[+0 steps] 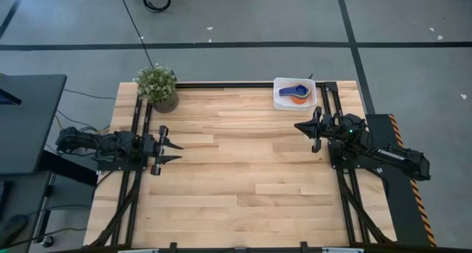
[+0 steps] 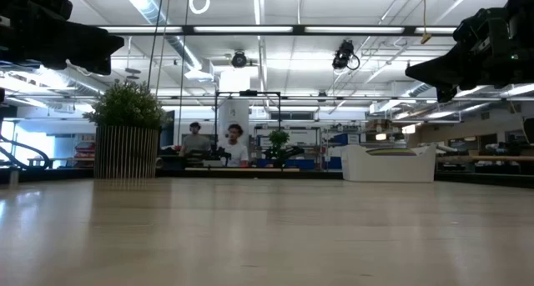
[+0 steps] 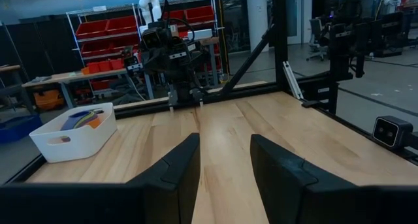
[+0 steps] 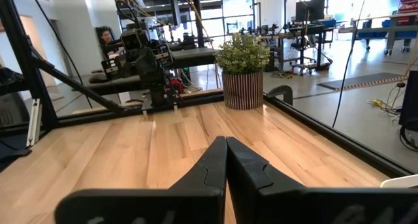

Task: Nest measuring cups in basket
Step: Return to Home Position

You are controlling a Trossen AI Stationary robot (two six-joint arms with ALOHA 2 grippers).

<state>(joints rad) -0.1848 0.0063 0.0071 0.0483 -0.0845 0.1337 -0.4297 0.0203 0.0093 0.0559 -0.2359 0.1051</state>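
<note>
The white basket (image 1: 294,92) stands at the table's far right, with measuring cups (image 1: 297,93) inside it: a blue one over an orange one. The left wrist view shows the basket (image 3: 73,132) with the cups' (image 3: 83,119) rims above its wall. My left gripper (image 1: 174,151) is open and held level above the table's left side, far from the basket. My right gripper (image 1: 304,125) is shut, held level above the right side, a little nearer than the basket. Neither holds anything.
A potted green plant (image 1: 157,87) stands at the table's far left corner. Black frame rails (image 1: 346,186) run along both side edges. The wide wooden middle of the table (image 1: 236,172) lies between the arms. People sit in the room beyond the far edge.
</note>
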